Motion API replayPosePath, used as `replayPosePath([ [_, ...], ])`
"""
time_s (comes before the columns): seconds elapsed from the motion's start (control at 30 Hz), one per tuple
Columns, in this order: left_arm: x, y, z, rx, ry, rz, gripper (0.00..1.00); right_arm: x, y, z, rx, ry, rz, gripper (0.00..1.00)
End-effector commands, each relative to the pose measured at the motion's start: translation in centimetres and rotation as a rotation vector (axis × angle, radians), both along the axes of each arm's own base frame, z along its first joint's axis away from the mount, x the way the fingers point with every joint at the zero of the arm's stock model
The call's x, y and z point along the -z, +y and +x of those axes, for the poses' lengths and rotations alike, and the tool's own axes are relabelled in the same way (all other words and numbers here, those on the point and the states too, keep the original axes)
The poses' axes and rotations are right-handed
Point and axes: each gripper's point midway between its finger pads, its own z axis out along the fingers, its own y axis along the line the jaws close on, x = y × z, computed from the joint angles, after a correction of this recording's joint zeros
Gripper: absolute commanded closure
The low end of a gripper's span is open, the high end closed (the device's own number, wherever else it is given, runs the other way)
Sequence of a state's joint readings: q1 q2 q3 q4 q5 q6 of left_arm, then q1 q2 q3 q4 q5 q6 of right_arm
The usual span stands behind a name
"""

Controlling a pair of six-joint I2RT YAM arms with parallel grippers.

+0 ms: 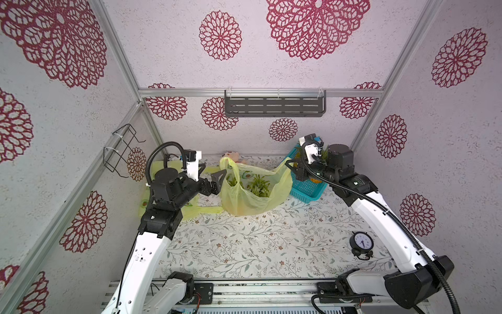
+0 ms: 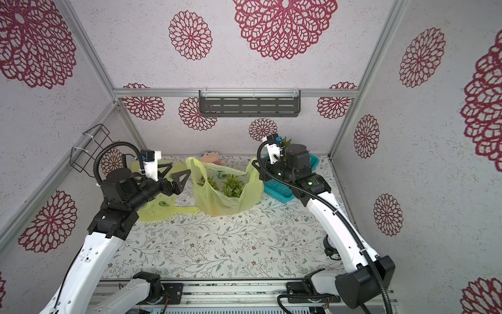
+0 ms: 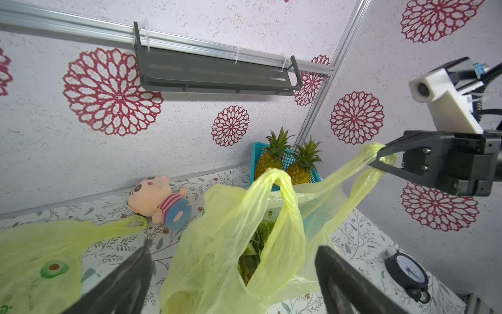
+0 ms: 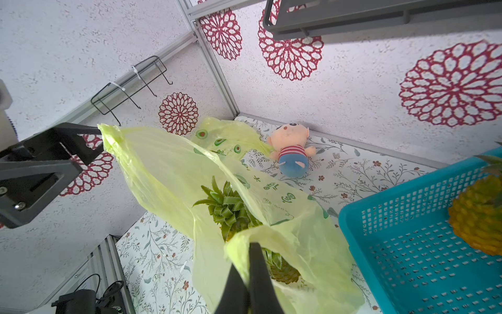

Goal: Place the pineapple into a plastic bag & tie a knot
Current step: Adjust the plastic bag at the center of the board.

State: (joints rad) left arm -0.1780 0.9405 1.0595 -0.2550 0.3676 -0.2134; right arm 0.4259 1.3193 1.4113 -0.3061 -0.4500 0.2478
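The left arm (image 1: 144,258) and right arm (image 1: 375,231) are wearing white shells between black motor housings (image 1: 165,176). Black ribbed cable conduits (image 1: 165,144) are running along both. Each wrist is carrying a white camera mount (image 3: 445,92). The black right gripper (image 3: 379,157) is showing silver screws (image 3: 425,150) and triangular jaws.

Table (image 1: 244,244): yellow bag (image 1: 252,202) ctr, spare bags (image 1: 195,211) L, doll (image 1: 232,157) rear, blue basket (image 1: 307,190) R, clock (image 1: 362,242) front-R.
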Motion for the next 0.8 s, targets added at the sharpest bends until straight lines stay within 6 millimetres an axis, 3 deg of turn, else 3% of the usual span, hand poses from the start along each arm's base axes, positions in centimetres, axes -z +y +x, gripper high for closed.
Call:
replayPosePath([
  [0.0, -1.0, -0.7, 0.0, 0.050, -0.090, -0.022, 0.03, -2.4, 0.6, -0.1, -0.020, -0.065, 0.033, 1.00],
  [0.23, -1.7, -3.6, 1.6, 0.195, -0.117, -0.093, 0.03, -1.5, 2.1, -0.2, -0.062, -0.044, 0.005, 1.00],
  [0.57, -2.2, -7.4, 3.6, 0.288, -0.198, -0.054, 0.03, -0.5, 3.6, 0.3, -0.090, -0.022, -0.003, 1.00],
  [0.77, -0.5, -10.0, 4.1, 0.354, -0.169, -0.030, 0.03, -0.2, 4.2, 0.4, -0.098, -0.011, -0.001, 1.00],
])
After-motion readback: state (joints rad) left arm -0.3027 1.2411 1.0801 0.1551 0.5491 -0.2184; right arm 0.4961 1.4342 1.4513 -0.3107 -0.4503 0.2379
